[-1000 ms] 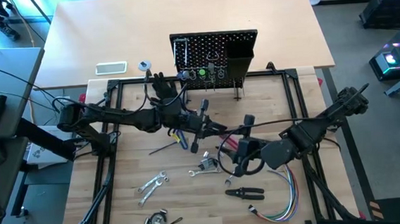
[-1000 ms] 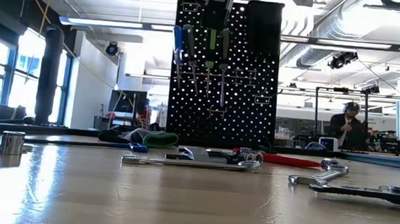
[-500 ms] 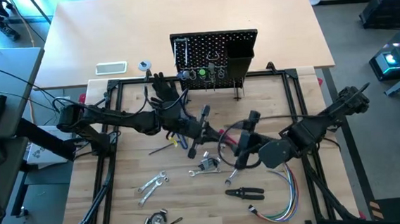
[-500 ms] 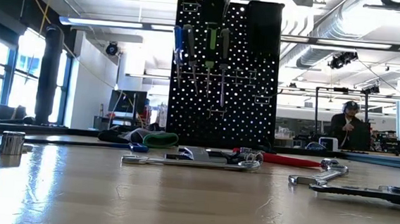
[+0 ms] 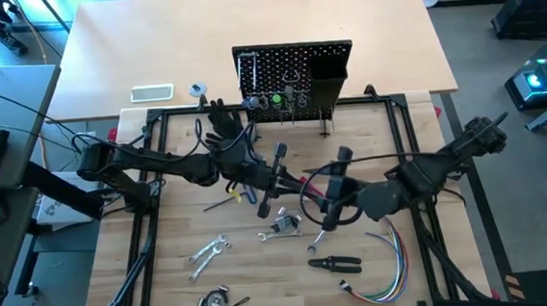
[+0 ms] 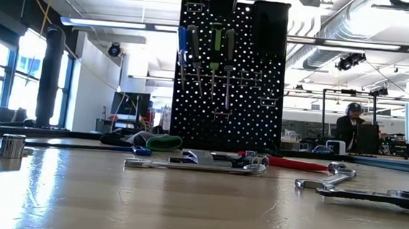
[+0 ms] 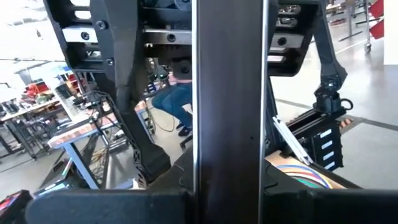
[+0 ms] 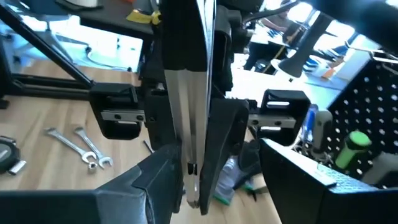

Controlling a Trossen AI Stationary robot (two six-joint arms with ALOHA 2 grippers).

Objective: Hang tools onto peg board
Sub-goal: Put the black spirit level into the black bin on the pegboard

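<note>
The left gripper (image 5: 277,168) hangs over the table (image 5: 173,232) in front of the peg board (image 5: 292,70), its fingers pinching a long black level (image 5: 274,184) near one end. In the left wrist view the level (image 7: 227,99) fills the middle as a dark upright bar clamped between the fingers (image 7: 118,74).

The right gripper (image 5: 332,203) faces it from the other side, also in front of the peg board, with its fingers about half open. In the right wrist view the level (image 8: 189,106) stands between those fingers (image 8: 155,180), its end in the gap; whether either finger touches it cannot be told.

On the peg board (image 6: 229,66) several tools already hang, among them a green-handled one (image 6: 216,43). Two silver wrenches (image 5: 207,253) lie on the table well in front of the peg board, pliers (image 5: 334,263) too, beside a bundle of coloured wires (image 5: 384,278).
</note>
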